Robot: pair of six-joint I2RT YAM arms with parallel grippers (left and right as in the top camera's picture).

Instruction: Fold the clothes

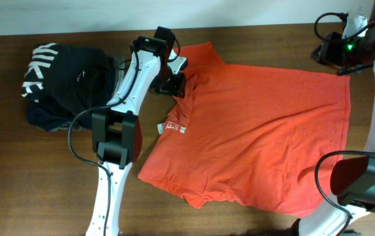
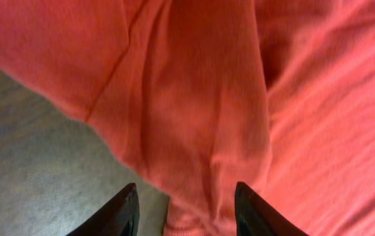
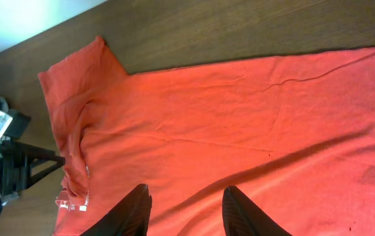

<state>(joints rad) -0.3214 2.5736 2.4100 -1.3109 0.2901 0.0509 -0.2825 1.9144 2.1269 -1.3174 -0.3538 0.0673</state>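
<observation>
The clothes are one orange-red T-shirt (image 1: 259,131), spread flat across the middle of the wooden table with a white label patch (image 1: 174,128) near its collar. My left gripper (image 1: 174,84) is down at the collar end. In the left wrist view its fingers (image 2: 128,213) stand apart, astride a raised fold of the shirt (image 2: 207,98), and the left finger is clear of the cloth. My right gripper (image 1: 328,52) hangs high over the shirt's far right corner. In the right wrist view it (image 3: 186,203) is open with nothing between its fingers, and the shirt (image 3: 240,124) lies far below.
A black garment with white letters (image 1: 63,75) is piled on darker folded garments (image 1: 43,118) at the left, just beside my left arm. Bare wooden table (image 1: 43,183) lies in front of that pile. The right arm's base (image 1: 364,183) stands at the shirt's near right corner.
</observation>
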